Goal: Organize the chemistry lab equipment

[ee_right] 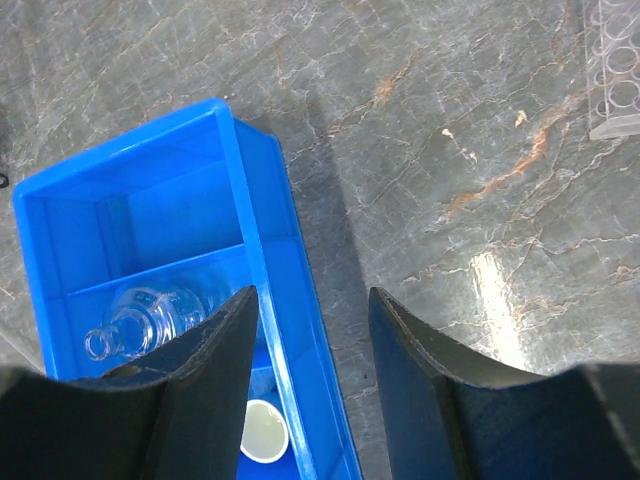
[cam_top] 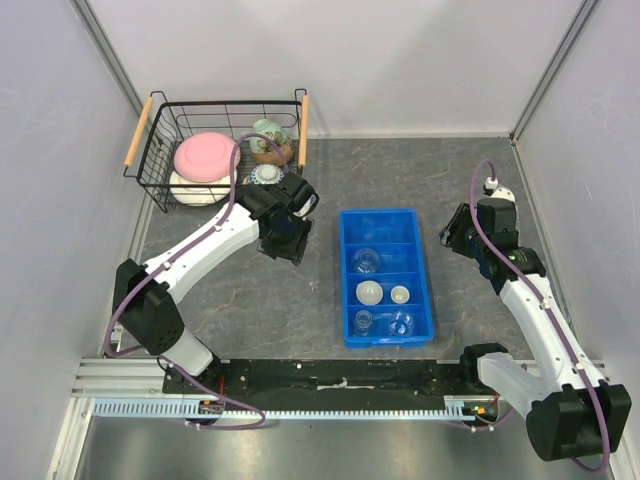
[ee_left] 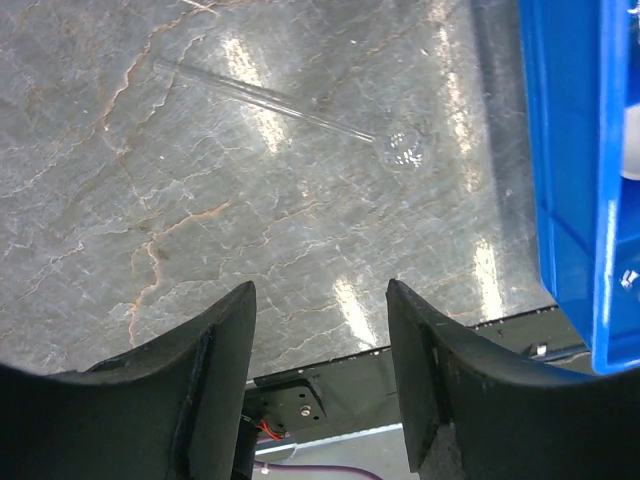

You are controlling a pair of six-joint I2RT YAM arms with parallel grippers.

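Mostly done, I'd say, though not finished. The grey stone-patterned surface [cam_top: 300, 320] carries a wire basket [cam_top: 230, 104] at the far left with pink and white crockery [cam_top: 205, 155] in it. That crockery doesn't look like part of this job.

The blue bin [cam_top: 345, 280] in the middle, split into compartments, is where the lab things have gone. One of the clear round-bodied flasks [cam_top: 365, 260] lies in an upper compartment, and two more sit in the nearest one. A pair of small white dishes [cam_top: 370, 292] rests side by side in the compartment between them.

The left end effector [ee_left: 320, 370] hangs over bare stone just left of the bin, fingers spread, nothing between them. The right end effector [ee_right: 312, 380] hovers by the bin's far right corner, likewise spread and empty.

What's left, as far as I can see, is a long-stemmed glass piece [ee_left: 300, 110] lying flat on the stone beside the bin. It is a thin clear tube ending in a little bulb, almost invisible against the glare. A clear rack [ee_right: 615, 70] with round holes shows at the edge of the right wrist view. I can't make out any capped tubes.
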